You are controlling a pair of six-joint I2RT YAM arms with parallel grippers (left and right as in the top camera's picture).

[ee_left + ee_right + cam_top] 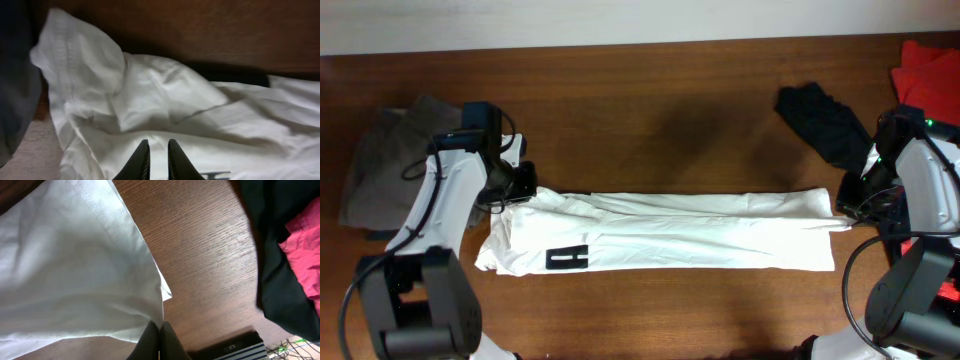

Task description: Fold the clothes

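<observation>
The clothes (680, 235) are one long white garment stretched left to right across the brown table, with a black mark (567, 258) near its left end. My left gripper (523, 184) sits at the garment's far left corner. In the left wrist view its fingertips (144, 150) hover above rumpled white cloth (150, 95), the jaws nearly together with nothing in the thin slit. My right gripper (847, 212) is at the garment's right end. In the right wrist view it (160, 328) is shut on the white hem (100, 265), which lifts off the table.
Grey-khaki trousers (382, 165) lie bunched at the left edge, beside the left arm. A black garment (825, 125) and red cloth (932, 68) lie at the back right, close to the right arm; both also show as black garment (280, 260) and red cloth (306, 250).
</observation>
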